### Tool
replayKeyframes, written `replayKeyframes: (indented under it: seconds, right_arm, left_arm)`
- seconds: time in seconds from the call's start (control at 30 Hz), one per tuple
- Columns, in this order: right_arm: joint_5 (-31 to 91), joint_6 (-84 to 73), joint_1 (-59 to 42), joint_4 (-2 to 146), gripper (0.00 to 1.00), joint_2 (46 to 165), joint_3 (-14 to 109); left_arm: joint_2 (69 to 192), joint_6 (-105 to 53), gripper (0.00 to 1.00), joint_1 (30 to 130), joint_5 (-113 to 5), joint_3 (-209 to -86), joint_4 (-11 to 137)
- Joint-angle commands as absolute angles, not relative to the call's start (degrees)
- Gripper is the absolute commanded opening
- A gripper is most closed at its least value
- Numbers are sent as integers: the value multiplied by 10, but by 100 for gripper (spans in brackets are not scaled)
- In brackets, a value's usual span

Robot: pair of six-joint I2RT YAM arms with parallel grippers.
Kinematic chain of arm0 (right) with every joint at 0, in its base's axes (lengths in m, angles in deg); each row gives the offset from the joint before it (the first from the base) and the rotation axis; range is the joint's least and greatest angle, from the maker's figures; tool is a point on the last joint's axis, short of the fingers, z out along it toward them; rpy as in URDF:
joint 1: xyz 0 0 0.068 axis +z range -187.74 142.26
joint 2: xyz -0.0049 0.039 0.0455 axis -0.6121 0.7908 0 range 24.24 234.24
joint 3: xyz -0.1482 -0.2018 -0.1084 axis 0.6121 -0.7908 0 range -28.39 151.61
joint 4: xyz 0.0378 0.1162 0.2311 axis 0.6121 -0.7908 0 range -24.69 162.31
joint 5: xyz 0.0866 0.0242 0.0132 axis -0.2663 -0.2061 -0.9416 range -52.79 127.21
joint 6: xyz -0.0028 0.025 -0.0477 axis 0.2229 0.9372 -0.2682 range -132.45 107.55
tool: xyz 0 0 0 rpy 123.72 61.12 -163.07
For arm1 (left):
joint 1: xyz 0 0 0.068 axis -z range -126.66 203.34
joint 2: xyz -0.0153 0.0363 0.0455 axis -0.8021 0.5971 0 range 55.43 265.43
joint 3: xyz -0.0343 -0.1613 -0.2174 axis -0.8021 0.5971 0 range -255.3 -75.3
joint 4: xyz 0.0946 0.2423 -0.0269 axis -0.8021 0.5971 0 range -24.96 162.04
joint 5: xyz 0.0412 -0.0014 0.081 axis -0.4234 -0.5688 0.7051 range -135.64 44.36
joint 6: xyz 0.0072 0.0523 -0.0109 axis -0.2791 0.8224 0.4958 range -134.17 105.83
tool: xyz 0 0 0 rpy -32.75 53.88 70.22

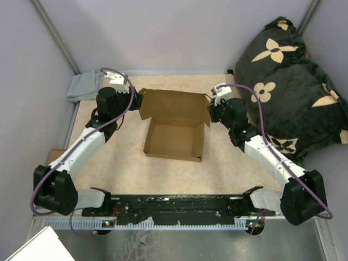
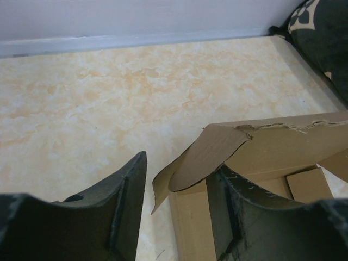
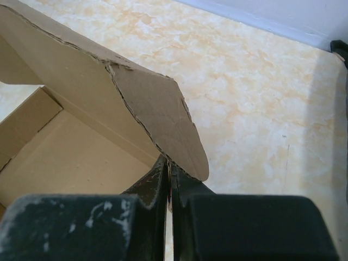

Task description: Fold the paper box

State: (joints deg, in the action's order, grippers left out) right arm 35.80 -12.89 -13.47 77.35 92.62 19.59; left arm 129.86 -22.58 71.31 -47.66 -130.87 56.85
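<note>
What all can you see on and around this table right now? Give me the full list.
paper box: one, brown, table centre, lid standing open.
grey cloth: one, grey, far left corner.
cushion: one, black with tan flowers, far right.
small cardboard piece: one, brown, left table edge, partly hidden.
white sheet: one, white, near left, off the table.
table: one, beige marbled.
left gripper: one, black, open around the left lid flap.
right gripper: one, black, shut on the right lid flap.
</note>
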Motion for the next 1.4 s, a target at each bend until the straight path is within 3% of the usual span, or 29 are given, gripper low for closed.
replayKeyframes:
  seconds: [0.0, 0.6, 0.67, 0.8, 0.87, 1.07, 1.37]
  right_arm:
    - [353, -131, -132, 790, 0, 916, 223]
    - [362, -92, -132, 712, 4, 972, 307]
    - [361, -77, -132, 690, 10, 978, 320]
    - [376, -45, -132, 621, 40, 984, 346]
    - [388, -24, -132, 585, 42, 981, 351]
    - [390, 34, -132, 518, 45, 953, 307]
    - [279, 107, -128, 585, 47, 945, 187]
  left_arm:
    - [1324, -216, 50, 713, -524, -1331, 565]
    - [1324, -238, 22, 724, -513, -1351, 624]
    - [1323, -238, 17, 727, -512, -1352, 628]
    - [1310, -243, 4, 734, -494, -1341, 625]
    - [1298, -245, 1, 740, -477, -1326, 618]
    - [1269, -256, 0, 758, -438, -1305, 616]
    - [1247, -285, 0, 768, -437, -1290, 645]
